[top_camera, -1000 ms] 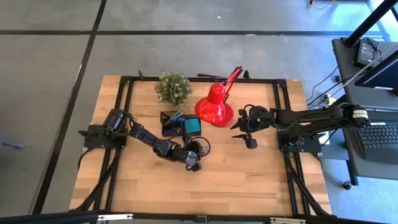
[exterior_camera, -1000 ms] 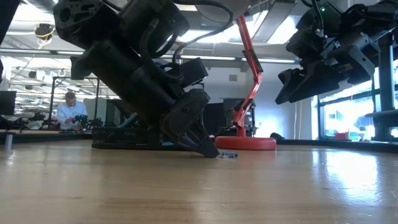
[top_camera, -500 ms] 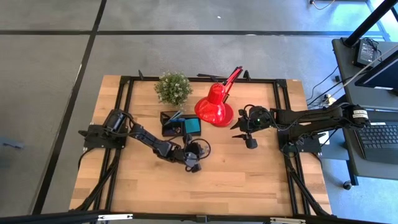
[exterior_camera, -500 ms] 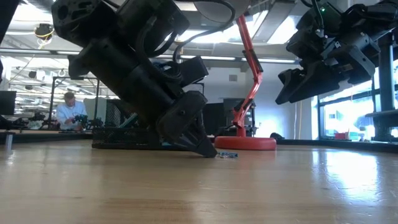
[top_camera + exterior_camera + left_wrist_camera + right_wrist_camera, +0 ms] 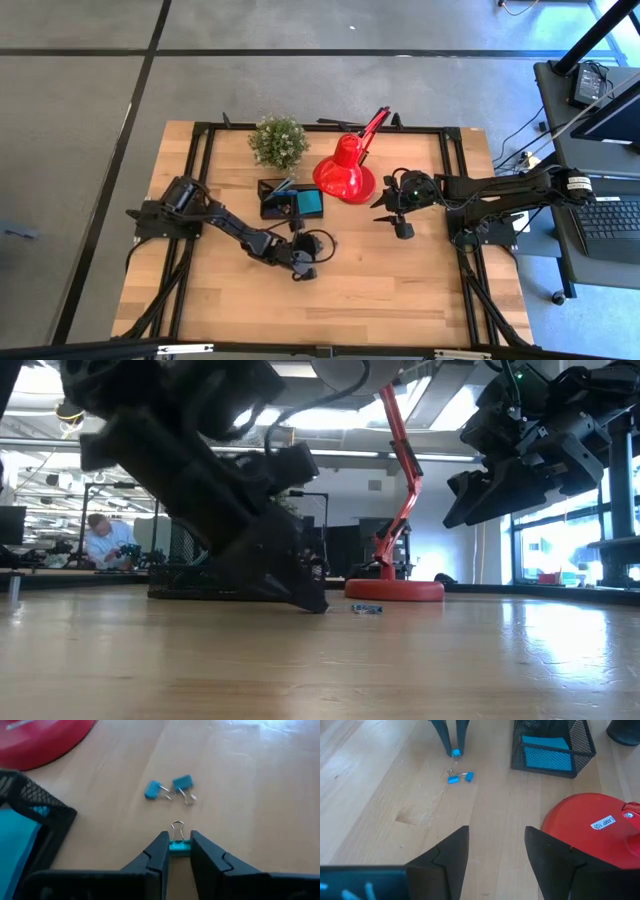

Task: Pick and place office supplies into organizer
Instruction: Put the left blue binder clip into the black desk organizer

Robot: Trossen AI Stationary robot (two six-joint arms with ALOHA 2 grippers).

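Having drawn back along the table, the left gripper (image 5: 176, 851) is pinching a blue binder clip (image 5: 178, 846). The right gripper (image 5: 496, 851) is hovering half open beside the red lamp (image 5: 345, 170).

This was a robotics lab set in a large open office hall. The wooden table (image 5: 330, 290) stood on a grey concrete floor (image 5: 80, 120) marked with dark lines. Beside the table stood a desk with a laptop (image 5: 608, 222) and cables. Beyond the table, long ceiling lights (image 5: 330, 420) ran over rows of workbenches, where a person (image 5: 105, 542) sat working; tall windows (image 5: 560, 525) were at the far side.
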